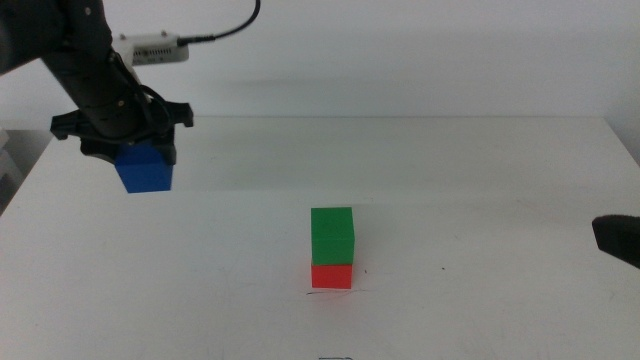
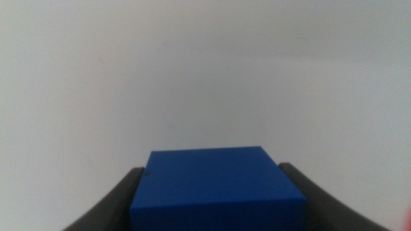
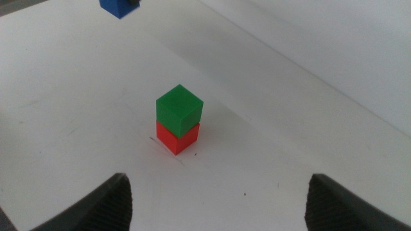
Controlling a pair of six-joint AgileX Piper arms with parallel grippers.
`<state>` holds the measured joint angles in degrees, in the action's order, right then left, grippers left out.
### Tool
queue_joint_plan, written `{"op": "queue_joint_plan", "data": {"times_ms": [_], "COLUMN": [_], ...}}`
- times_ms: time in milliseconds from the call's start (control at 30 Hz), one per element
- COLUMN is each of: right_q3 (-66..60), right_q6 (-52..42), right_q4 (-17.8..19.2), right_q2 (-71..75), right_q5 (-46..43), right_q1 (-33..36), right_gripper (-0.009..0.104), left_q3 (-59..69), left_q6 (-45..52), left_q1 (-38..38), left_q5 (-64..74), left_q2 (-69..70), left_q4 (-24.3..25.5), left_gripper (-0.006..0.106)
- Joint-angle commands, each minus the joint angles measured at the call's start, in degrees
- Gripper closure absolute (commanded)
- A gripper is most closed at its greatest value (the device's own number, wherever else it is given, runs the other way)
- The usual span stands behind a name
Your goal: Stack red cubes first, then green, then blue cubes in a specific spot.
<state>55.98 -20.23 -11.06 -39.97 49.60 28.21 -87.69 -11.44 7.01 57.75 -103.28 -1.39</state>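
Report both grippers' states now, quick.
Left gripper: shut on the blue cube, lifted above the table.
Right gripper: open, empty, waiting at the table's right edge.

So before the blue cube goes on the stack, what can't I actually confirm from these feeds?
- Blue cube: its underside; in the left wrist view the cube fills the space between the left gripper jaws.
- Red cube: its top face, covered by the green cube.
- Marked spot: mostly hidden under the red cube; only a thin line shows.
- Right gripper: cut off by the middle view's right edge.
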Motion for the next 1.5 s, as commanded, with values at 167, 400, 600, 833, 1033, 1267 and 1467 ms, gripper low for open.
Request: {"op": "queue_joint_plan", "data": {"times_ms": [167,400,600,833,1033,1267,1467], "right_q3": [1.3,1.3,1.3,1.3,1.3,1.3,1.3], "right_q6": [-0.7,-0.7,-0.7,-0.7,-0.7,-0.7,-0.7], "right_q4": [0.1,0.1,0.1,0.1,0.1,0.1,0.1], "right_q2": [0.0,0.0,0.0,0.0,0.0,0.0,0.0], "right_q5": [-0.8,-0.9,-0.9,-1.0,-1.0,-1.0,-1.1], "right_q1": [-0.5,-0.5,-0.5,-0.5,-0.5,-0.5,-0.5], "right_gripper": [0.019,0.019,0.019,0.019,0.019,0.019,0.019], "left_q3": [7.9,7.9,7.9,5.6,-1.3,-5.3,-5.8], "left_q6": [-15.5,-18.0,-25.8,-28.9,-29.1,-31.7,-31.9], "left_q1": [9.2,17.8,23.8,27.4,29.4,31.5,31.9], "left_q5": [-1.8,1.2,-0.9,-1.0,5.5,6.8,4.7], "left_q2": [15.4,15.9,15.9,14.7,10.4,4.7,2.0], "left_q4": [7.5,8.5,11.5,11.5,11.9,11.2,9.4], "left_gripper": [0.102,0.102,0.102,0.102,0.102,0.102,0.102]}}
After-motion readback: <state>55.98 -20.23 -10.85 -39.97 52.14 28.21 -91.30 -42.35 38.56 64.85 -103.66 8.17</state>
